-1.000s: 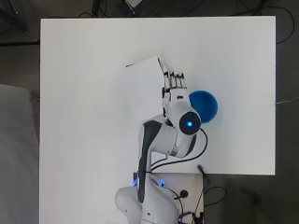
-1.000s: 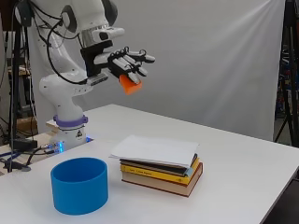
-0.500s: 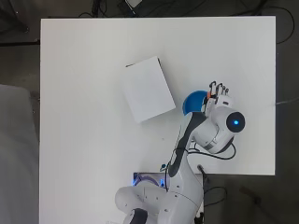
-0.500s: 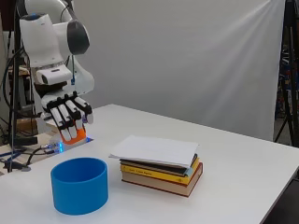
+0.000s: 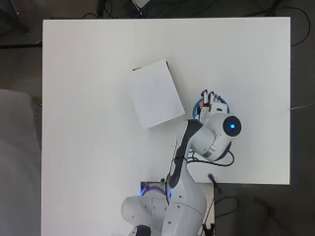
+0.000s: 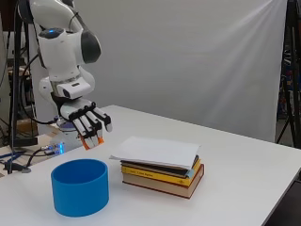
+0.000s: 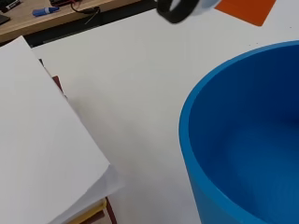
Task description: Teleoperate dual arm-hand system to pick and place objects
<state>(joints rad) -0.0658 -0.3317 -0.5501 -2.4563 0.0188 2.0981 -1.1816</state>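
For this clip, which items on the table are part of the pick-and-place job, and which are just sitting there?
In the job:
- robot hand, fingers curled round an orange object
- blue bin, directly under the robot hand

Lying about:
- stack of books with a white sheet on top, untouched
- cables off the table's edge

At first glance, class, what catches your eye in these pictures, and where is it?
The bright blue tub stands out most, at the near edge of the white table. Just above it hangs the robot's black and white hand, fingers pointing down and curled round a small orange thing. Beside the tub lies a stack of books topped by a white sheet.
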